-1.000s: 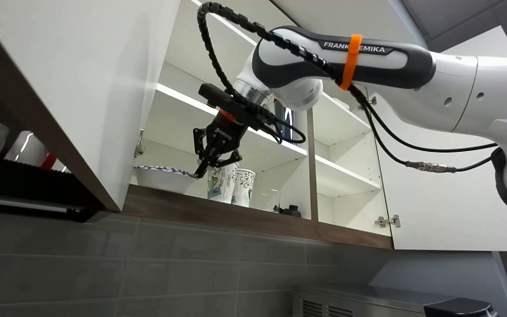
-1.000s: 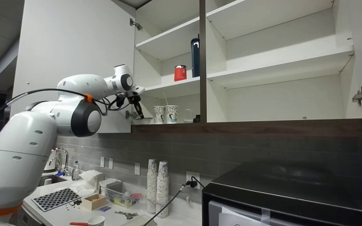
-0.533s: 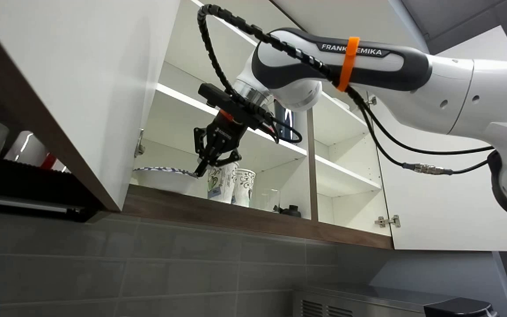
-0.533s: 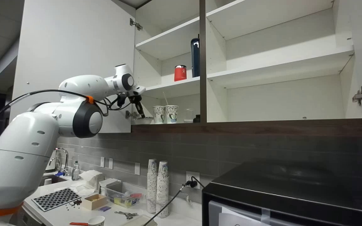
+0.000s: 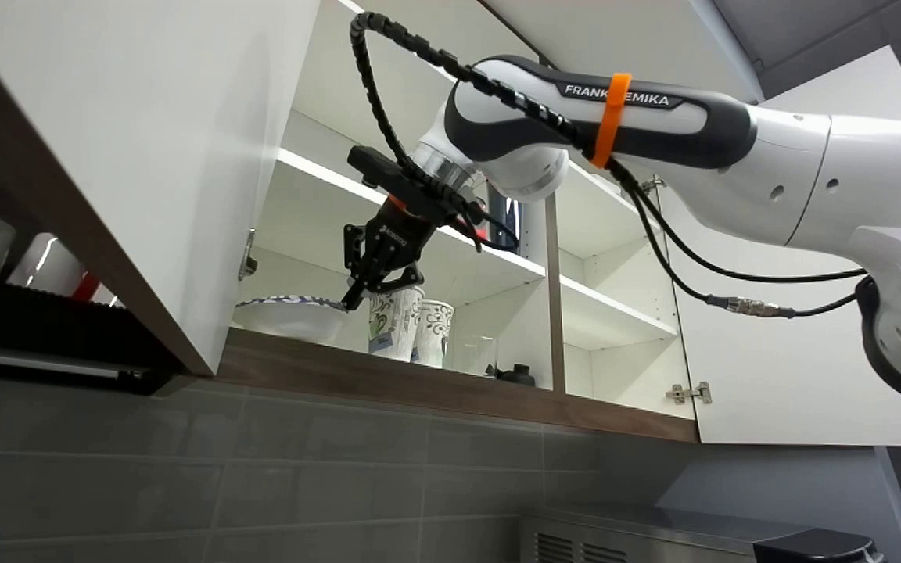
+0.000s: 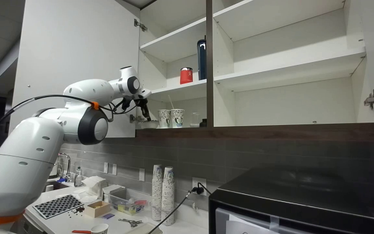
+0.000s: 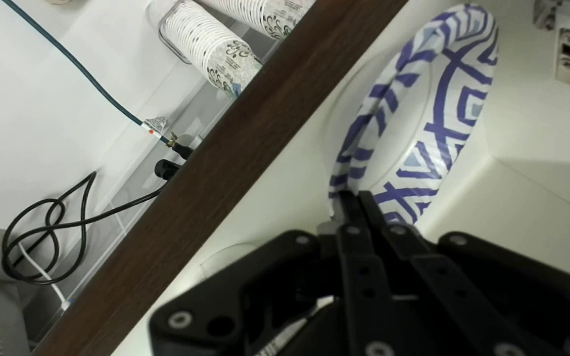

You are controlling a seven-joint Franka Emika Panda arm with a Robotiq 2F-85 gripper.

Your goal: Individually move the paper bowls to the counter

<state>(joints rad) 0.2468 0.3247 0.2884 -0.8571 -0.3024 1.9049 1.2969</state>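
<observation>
Got paper bowl (image 7: pixel 416 126) by its rim, my gripper (image 7: pixel 357 197) pinching it, squeezed right down on thin wall. Over last second: gripped side crept bit higher, so I'd call it start of lift. Bowl's still up on or just over bottom shelf (image 7: pixel 285 193), can't tell which, patterned cup (image 5: pixel 394 324) near it. Counter (image 6: pixel 64 223) is way below, so delivery's still ahead. Rim might crease, imo.

White paper bowl (image 7: pixel 408 126), purple geometric bands, perhaps pale-blue patches
</observation>
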